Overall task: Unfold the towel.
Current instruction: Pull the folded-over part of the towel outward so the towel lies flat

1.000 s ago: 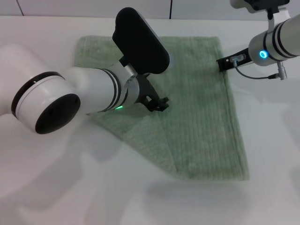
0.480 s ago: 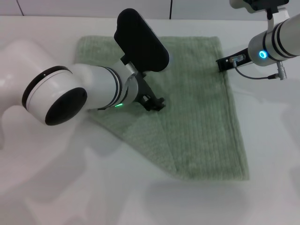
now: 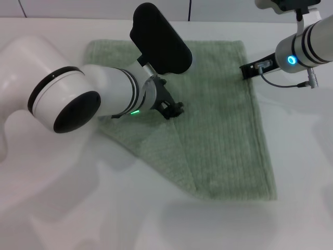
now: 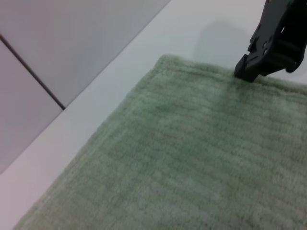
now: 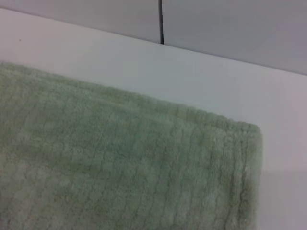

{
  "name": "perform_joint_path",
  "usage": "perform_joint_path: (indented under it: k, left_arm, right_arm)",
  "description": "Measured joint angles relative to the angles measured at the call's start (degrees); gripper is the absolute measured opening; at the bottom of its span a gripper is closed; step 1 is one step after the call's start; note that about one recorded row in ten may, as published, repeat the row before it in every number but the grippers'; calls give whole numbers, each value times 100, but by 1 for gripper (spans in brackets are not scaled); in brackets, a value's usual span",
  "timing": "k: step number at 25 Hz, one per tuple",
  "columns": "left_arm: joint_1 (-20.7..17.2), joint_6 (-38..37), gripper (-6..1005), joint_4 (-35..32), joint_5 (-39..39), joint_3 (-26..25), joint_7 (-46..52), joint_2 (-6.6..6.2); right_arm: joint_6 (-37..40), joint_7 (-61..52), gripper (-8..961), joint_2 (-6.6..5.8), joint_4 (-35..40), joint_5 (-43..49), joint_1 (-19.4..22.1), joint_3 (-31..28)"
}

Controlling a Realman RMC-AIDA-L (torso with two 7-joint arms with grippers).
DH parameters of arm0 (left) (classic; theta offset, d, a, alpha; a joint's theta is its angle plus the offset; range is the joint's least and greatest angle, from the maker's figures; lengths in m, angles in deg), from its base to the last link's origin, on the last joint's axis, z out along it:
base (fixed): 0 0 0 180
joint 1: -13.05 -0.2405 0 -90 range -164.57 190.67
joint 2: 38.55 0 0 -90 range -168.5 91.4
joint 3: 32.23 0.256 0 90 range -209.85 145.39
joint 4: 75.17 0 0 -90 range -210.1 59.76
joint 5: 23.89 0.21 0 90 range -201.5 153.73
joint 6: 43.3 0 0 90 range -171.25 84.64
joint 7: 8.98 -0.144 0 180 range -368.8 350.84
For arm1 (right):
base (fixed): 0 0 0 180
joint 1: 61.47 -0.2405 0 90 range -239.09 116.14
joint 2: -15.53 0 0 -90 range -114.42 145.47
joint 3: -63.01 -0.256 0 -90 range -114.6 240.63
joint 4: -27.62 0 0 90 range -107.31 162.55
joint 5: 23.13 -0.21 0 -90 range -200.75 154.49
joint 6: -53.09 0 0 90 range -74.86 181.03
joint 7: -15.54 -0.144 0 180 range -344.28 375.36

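The pale sage-green towel lies flat on the white table, with its near-left corner folded diagonally over itself as a triangular flap. My left gripper hangs low over the towel's middle, right at the flap's tip. My right gripper rests at the towel's right edge near the far right corner. It also shows in the left wrist view, shut, with its tip touching the hem. The right wrist view shows only that towel corner.
The white table surrounds the towel on all sides. My left arm's bulky white forearm covers the towel's left part. A tiled wall rises behind the table's far edge.
My left forearm has swung to the right and the left gripper has shifted slightly towards the far side, staying at the flap's tip. The right arm has not moved.
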Motion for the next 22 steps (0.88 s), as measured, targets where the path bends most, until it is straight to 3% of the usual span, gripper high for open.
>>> perform_joint_path:
  k: [15,18,22]
  left_arm:
    - [204,178,406,-262,25,-14,25,18]
    - [222,231,169,-219,48,-40,33,11]
    - [261,224,80,-210,108,-25,57,9]
  right_arm:
    - [10,0,47,-19,-5,13,0,-9]
    - [13,0,48,-19,-4,13,0,-10]
    - [6,0,50,-17,-4,12,0,-12]
